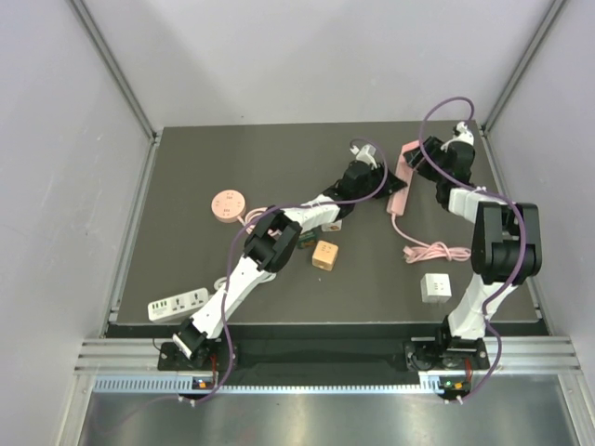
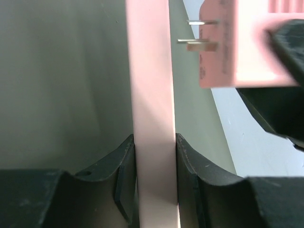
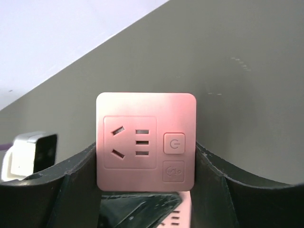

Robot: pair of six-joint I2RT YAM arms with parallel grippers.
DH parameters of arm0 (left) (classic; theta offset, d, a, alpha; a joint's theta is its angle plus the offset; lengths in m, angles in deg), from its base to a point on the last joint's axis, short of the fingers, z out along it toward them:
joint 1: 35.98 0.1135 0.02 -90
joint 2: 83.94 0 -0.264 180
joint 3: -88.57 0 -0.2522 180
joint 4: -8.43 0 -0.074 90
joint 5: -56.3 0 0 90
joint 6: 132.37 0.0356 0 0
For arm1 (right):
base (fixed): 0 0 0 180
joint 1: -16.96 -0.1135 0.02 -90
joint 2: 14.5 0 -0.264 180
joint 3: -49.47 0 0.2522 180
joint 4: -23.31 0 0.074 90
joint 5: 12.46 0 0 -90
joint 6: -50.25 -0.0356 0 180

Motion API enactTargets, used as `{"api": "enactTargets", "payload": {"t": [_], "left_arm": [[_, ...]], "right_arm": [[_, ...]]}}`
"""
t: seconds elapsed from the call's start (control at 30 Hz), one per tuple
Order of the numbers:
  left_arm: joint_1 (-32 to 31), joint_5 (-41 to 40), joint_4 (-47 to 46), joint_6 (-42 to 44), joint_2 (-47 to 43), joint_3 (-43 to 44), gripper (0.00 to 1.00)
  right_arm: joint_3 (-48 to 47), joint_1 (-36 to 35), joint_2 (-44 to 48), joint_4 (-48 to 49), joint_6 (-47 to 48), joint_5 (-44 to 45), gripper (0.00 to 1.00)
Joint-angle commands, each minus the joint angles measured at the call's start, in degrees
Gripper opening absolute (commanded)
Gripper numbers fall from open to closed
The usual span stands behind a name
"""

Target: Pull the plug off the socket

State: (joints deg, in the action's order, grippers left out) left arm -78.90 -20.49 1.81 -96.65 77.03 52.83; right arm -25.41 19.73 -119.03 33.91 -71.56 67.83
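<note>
From the top external view, the left claw (image 1: 390, 183) is closed on the long pink plastic power strip (image 1: 398, 197), which lies near the far right of the dark tabletop (image 1: 279, 297). The right claw (image 1: 416, 156) holds the square pink plastic plug block (image 1: 408, 148) just beside the strip's far end. A pink cable (image 1: 429, 251) lies coiled nearer the arms. A round pink socket hub (image 1: 228, 203), a white power strip (image 1: 177, 304), a small wooden cube (image 1: 324, 255) and a white adapter cube (image 1: 435, 287) lie well apart from both claws.

In the left wrist view, the left claw is narrow and clamps the power strip by its two long sides, with both fingers (image 2: 123, 171) touching it. To the right is the plug block, its two metal prongs (image 2: 197, 43) pointing at the strip (a clear gap separates them, so the plug is out of the socket). A dark finger of the right claw covers the block's far side.

In the right wrist view, the right claw is opened to the block's width and grips its two side faces. The face toward the camera shows socket holes and a square power button (image 3: 174, 143). A sliver of the strip shows below the block.
</note>
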Motion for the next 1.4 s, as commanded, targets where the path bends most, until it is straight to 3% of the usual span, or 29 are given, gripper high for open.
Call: {"api": "enactTargets", "payload": {"t": [0.0,0.2,0.37,0.5,0.63,0.7,0.77,0.83,1.0,1.2,1.37], "left_arm": [[1.43,-4.42,7.9,6.73,0.67,-0.68,0.0],[1.34,-3.37,7.29,7.52,0.93,0.02,0.0],[1.43,0.49,-0.07,10.42,-0.73,-2.6,0.03],[1.52,3.57,-3.96,12.26,-1.27,-3.24,0.28],[1.7,3.66,-2.83,14.28,-0.48,-0.52,0.45],[1.78,2.96,-0.21,15.6,-0.13,1.5,0.63],[1.78,2.96,0.87,16.14,0.49,3.97,0.66],[1.78,2.61,0.96,17.1,-0.21,4.06,0.78],[1.7,2.78,1.92,20.96,-3.19,2.57,0.84],[1.7,2.0,4.91,27.99,-13.12,-3.48,0.85],[1.7,-3.01,7.02,30.29,-26.56,-16.48,0.84]], "right_arm": [[-0.84,-0.83,1.43,6.33,-2.49,-4.9,0.0],[0.12,-0.92,6.97,-1.68,6.32,7.32,0.0],[3.02,0.48,9.26,0.25,6.68,8.05,0.0],[3.99,1.63,9.43,1.48,5.97,6.55,0.0],[4.78,1.8,10.31,2.0,5.97,6.46,0.0],[5.13,1.89,10.75,2.36,5.97,6.46,0.0],[5.58,1.89,11.36,2.53,5.97,6.55,0.0],[5.84,1.98,11.81,2.62,6.15,6.64,0.0],[5.31,1.98,11.46,2.45,6.15,5.85,0.0],[3.48,1.98,11.81,-0.97,6.06,5.06,0.0],[4.34,1.98,14.44,-4.67,3.26,1.55,0.0]]}}
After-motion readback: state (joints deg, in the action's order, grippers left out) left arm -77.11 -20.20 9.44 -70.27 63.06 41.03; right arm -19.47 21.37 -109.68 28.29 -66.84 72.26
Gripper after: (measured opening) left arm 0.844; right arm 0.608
